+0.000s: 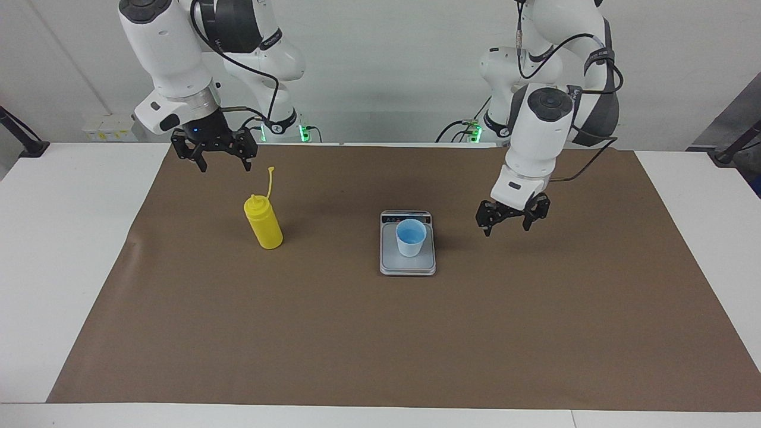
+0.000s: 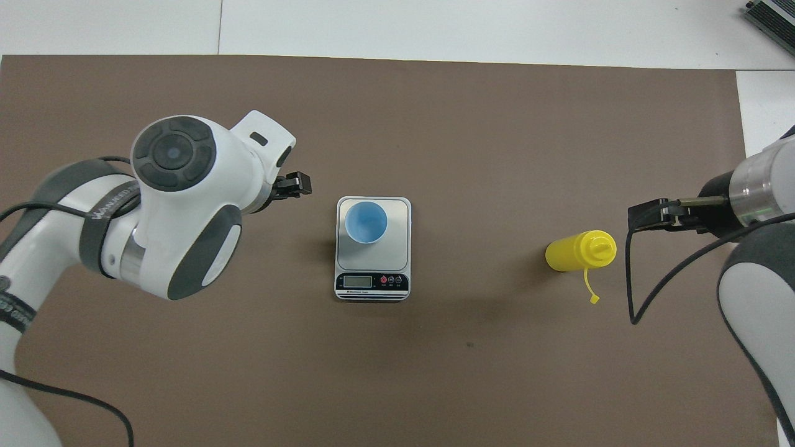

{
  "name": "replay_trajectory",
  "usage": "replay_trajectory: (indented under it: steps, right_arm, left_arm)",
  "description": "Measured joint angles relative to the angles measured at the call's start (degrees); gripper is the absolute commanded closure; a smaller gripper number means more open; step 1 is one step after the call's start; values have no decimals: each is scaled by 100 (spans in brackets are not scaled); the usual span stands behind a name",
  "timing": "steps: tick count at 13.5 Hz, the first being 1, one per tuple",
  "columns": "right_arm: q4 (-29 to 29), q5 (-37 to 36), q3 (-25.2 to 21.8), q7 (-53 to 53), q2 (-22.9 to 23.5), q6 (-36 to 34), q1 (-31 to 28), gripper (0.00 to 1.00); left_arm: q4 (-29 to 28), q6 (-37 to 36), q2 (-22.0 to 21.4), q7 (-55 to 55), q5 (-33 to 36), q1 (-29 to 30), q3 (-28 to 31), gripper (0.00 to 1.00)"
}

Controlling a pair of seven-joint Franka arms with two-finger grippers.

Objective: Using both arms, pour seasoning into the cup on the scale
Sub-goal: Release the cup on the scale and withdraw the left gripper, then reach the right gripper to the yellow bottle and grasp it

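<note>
The bottle (image 1: 263, 223) stands upright on the brown mat (image 1: 380, 333) that covers the surface, toward the right arm's end and well apart from the scale (image 1: 408, 261). It is judged to be light, soft-walled plastic that yields under pressure, with a smooth and probably slippery skin. A hold around the middle of the body is advised, below the shoulder, so that the cone nozzle and the thin cap strap (image 1: 270, 181) are left free. A firm pinch is expected to dent the wall and may push seasoning out early.

The cup (image 1: 411, 237) is seen upright on the weighing plate at the middle of the mat, touched by nothing. It is judged to be very light and easily tipped, so contact from the nozzle is best avoided.

The right end effector (image 1: 217, 156) is held in the air with its fingers spread, over the mat just beside the bottle, toward the robots' edge of the surface. It is above the level of the nozzle and no contact is made.

The left end effector (image 1: 505, 221) is also spread and holds nothing. It hangs well above the mat beside the scale, toward the left arm's end, clear of the cup.
</note>
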Motion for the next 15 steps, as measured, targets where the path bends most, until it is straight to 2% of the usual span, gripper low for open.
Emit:
replay_trajectory:
  steps: [4, 6, 8, 12, 15]
  right_arm:
    - [-21, 18, -17, -1042, -23, -43, -130, 0]
    - [-270, 194, -23, -1868, -97, 223, -290, 0]
    - [-707, 656, -38, -2813, -248, 583, -628, 0]
    - [-1433, 1467, -61, -4805, -416, 1246, -1116, 0]
    - [-1964, 2305, -66, -6235, -397, 1662, -1426, 0]
  left_arm:
    - [5, -313, -335, 838, -226, 523, 3, 0]
    - [6, -625, -604, 1335, -361, 778, 8, 0]
    - [52, -929, -833, 1707, -489, 1016, 15, 0]
    - [663, -1820, -967, 1892, -532, 1157, 20, 0]
    - [731, -1904, -967, 1965, -571, 1213, 29, 0]
